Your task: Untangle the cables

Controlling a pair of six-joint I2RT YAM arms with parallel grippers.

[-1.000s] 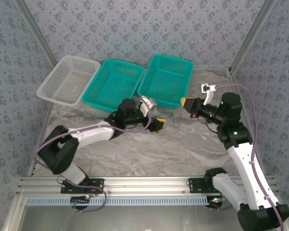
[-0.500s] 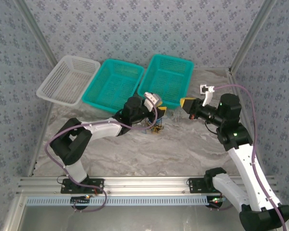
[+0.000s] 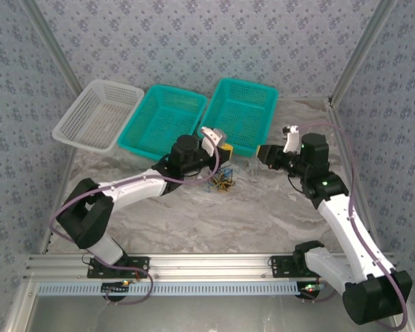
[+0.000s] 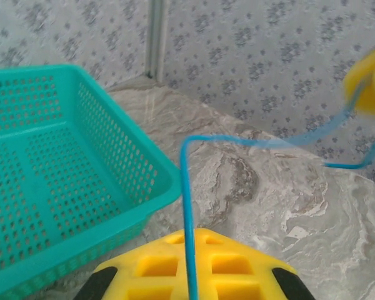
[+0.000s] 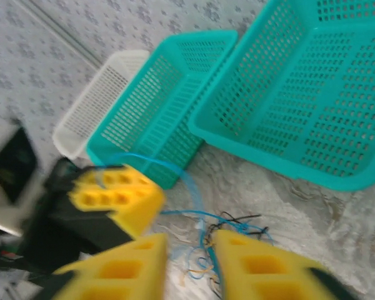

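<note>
several thin cables (image 3: 225,182) lie in a tangle on the marble table (image 3: 263,207), just near of the right teal basket (image 3: 265,124). one blue cable (image 4: 187,206) runs up from the tangle into the left gripper (image 3: 225,156), whose fingers are pressed together on it above the heap. the right gripper (image 3: 264,153) hovers just right of the tangle, its fingers (image 5: 250,269) spread, holding nothing. a second teal basket (image 3: 133,117) and a white basket (image 3: 70,111) sit farther left.

Top camera: from high behind the arm bases (image 3: 117,266), I look down over the whole table (image 3: 263,207). My wrist cameras ride low and close, roughly facing each other; all three share the right teal basket (image 3: 238,114).
</note>
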